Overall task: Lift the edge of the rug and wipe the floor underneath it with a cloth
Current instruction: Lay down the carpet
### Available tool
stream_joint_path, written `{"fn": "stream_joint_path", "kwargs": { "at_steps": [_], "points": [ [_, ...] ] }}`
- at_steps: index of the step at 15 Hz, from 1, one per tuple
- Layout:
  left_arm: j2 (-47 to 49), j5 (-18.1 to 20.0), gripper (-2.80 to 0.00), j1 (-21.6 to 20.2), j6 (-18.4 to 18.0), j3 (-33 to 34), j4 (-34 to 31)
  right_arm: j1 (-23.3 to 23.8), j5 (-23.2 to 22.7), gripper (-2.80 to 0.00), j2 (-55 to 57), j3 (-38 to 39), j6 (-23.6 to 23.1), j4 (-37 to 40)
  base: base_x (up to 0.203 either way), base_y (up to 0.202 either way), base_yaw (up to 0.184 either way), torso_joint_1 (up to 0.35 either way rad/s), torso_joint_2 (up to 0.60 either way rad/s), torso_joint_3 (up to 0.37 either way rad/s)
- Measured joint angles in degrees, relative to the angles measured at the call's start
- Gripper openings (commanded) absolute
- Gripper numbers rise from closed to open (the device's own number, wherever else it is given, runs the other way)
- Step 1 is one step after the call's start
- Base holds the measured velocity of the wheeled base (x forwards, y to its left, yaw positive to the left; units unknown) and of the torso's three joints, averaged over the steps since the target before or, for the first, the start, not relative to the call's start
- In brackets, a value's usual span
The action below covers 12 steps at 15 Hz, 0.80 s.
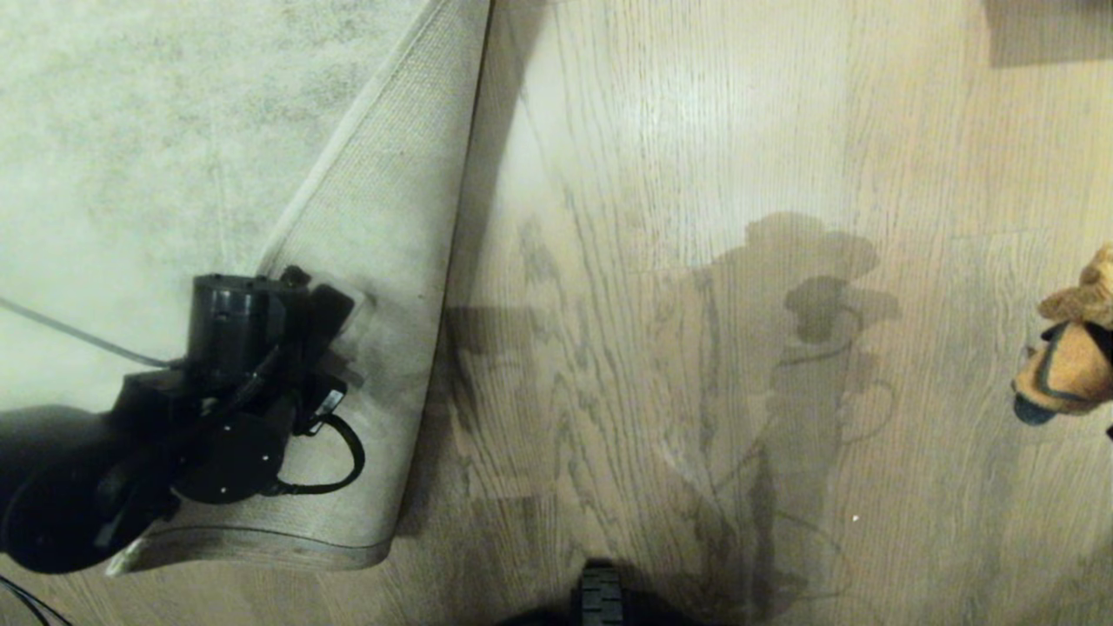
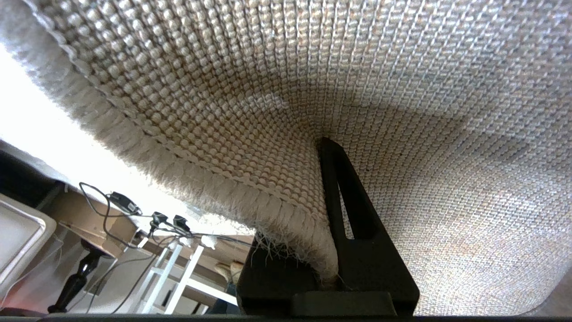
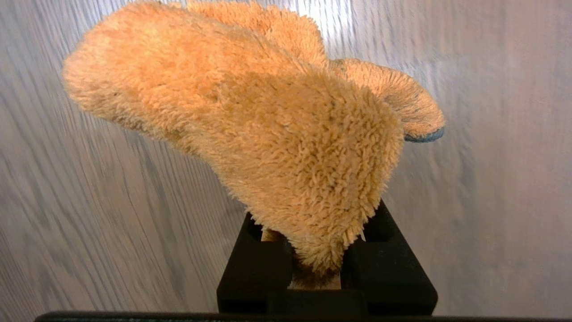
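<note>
Rug edge [image 1: 383,287] occupies the left third of the head view, folded back over the pale grey-beige mottled pile so that its lighter, finely woven backing faces up in a long tapering strip that runs from the top centre of the frame down to a rounded fold at lower left. In the left wrist view the backing [image 2: 402,112] shows a regular beaded weave, bordered by a fuzzy fringed hem with loose threads. Left gripper [image 2: 326,250] is closed on that hem: one black wedge-shaped finger with a slot in it lies flat against the backing, the fabric pinched between it and the opposing finger. In the head view the left arm's black wrist housing [image 1: 235,382] sits at the left of the frame over the folded strip, with a looped black cable beside it. Floor [image 1: 696,261] fills the centre and right of the head view: light brown oak-look planks with dark grain lines, a soft sheen near the top, and arm shadows across the middle. Cloth [image 1: 1065,361] appears at the right edge of the head view, cut off by the frame. In the right wrist view the cloth [image 3: 277,134] is a plush orange-yellow rag of shaggy pile, bunched into a rounded lump with a sliver of teal at one tip. Right gripper [image 3: 319,268] holds its lower end pinched between two black block-shaped fingers, above the wood planks.
</note>
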<state>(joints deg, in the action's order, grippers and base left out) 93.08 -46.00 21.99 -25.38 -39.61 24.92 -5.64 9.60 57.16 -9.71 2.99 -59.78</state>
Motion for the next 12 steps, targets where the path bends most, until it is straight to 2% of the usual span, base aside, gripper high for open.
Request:
{"fn": "stream_joint_path", "kwargs": {
  "at_steps": [3, 5, 8, 12],
  "points": [
    [0.0, 0.0, -2.80, 0.6, 0.0, 0.3, 0.0, 0.3, -0.1, -2.80, -6.4, 6.6, -3.8, 1.2, 0.000, 0.000, 0.000, 0.000, 0.00, 0.000],
    [0.1, 0.0, -2.80, 0.7, 0.0, 0.2, 0.0, 0.4, -0.2, -2.80, -11.5, 8.7, -4.5, 5.2, 0.000, 0.000, 0.000, 0.000, 0.00, 0.000],
    [0.2, 0.0, -2.80, 0.7, 0.1, 0.3, 0.1, 0.4, -0.2, -2.80, -21.7, 9.5, -4.9, 16.3, 0.000, 0.000, 0.000, 0.000, 0.00, 0.000],
    [0.4, 0.0, -2.80, 0.9, 0.2, 0.5, 0.1, 0.3, -0.8, -2.80, -36.4, 9.7, -6.1, 35.4, 0.000, 0.000, 0.000, 0.000, 0.00, 0.000]
  ]
}}
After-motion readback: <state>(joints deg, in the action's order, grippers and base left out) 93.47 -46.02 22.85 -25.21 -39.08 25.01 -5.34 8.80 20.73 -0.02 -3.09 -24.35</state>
